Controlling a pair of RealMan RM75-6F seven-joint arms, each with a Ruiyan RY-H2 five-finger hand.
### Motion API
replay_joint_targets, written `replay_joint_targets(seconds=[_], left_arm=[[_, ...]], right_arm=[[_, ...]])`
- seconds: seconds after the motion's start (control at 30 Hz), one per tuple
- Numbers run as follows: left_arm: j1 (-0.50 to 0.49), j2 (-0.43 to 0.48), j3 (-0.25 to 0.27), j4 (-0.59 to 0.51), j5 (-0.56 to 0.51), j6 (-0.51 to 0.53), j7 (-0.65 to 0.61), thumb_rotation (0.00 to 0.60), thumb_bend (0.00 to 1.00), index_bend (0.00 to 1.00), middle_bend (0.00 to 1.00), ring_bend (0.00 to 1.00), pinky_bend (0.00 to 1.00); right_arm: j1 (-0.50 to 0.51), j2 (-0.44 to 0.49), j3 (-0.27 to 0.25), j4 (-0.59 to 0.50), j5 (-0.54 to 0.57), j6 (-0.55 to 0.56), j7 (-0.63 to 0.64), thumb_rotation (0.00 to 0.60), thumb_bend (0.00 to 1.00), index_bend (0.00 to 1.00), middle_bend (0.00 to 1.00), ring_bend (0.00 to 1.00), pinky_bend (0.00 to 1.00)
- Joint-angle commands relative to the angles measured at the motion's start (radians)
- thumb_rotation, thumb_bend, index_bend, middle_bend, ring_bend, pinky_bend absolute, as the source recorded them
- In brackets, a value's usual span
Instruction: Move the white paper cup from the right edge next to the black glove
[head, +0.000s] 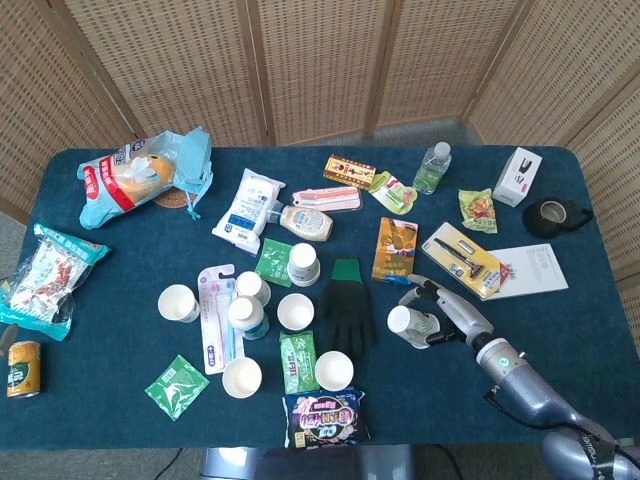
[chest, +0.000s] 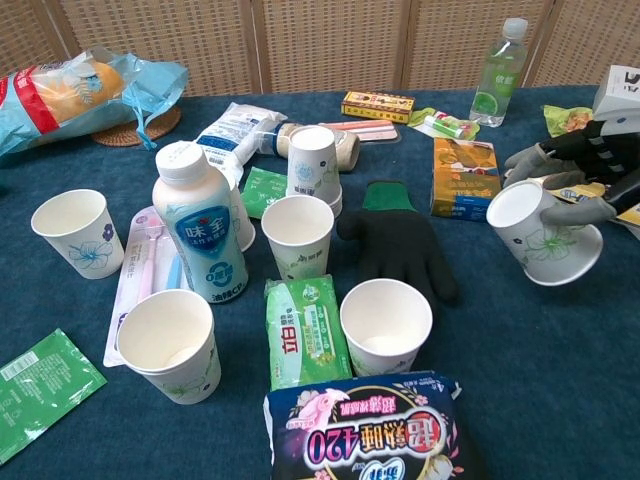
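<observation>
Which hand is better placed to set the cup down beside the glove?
The right hand. It already holds the cup, tilted, just right of the glove. Only a fingertip of the left hand shows, at the left edge of the head view.

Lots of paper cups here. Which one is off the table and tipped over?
The white paper cup held by the right hand, just right of the black glove. It is tilted, base toward the glove; the others stand on the table.

table (head: 600, 330): blue cloth | on it: black glove (head: 347, 310) | paper cups (head: 178, 302) | milk bottle (chest: 200, 237)
</observation>
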Motion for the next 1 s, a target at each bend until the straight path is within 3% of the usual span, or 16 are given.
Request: replay_joint_targets(seconds=[0.03, 0.33, 0.67, 1.0], left_arm=[[0.002, 0.002, 0.0, -0.003, -0.001, 0.003, 0.004, 0.6, 0.41, 0.0, 0.05, 0.06, 0.02], [0.012, 0.014, 0.0, -0.018, -0.004, 0.015, 0.013, 0.6, 0.41, 0.0, 0.05, 0.06, 0.01], [0.018, 0.02, 0.001, -0.028, 0.001, 0.022, 0.019, 0.6, 0.41, 0.0, 0.05, 0.06, 0.01], [0.018, 0.023, 0.0, -0.036, 0.011, 0.03, 0.023, 0.6, 0.41, 0.0, 0.05, 0.06, 0.01]], right_arm=[[-0.008, -0.024, 0.016, 0.09, -0.149, -0.046, 0.206, 0.6, 0.36, 0.4, 0.0, 0.0, 0.0], [0.027, -0.076, -0.037, 0.23, -0.326, -0.005, 0.484, 0.6, 0.35, 0.4, 0.0, 0.0, 0.0], [0.079, -0.112, -0.144, 0.364, -0.467, 0.085, 0.726, 0.6, 0.35, 0.38, 0.0, 0.0, 0.0], [0.111, -0.113, -0.239, 0.44, -0.551, 0.208, 0.876, 0.6, 0.44, 0.3, 0.0, 0.0, 0.0]])
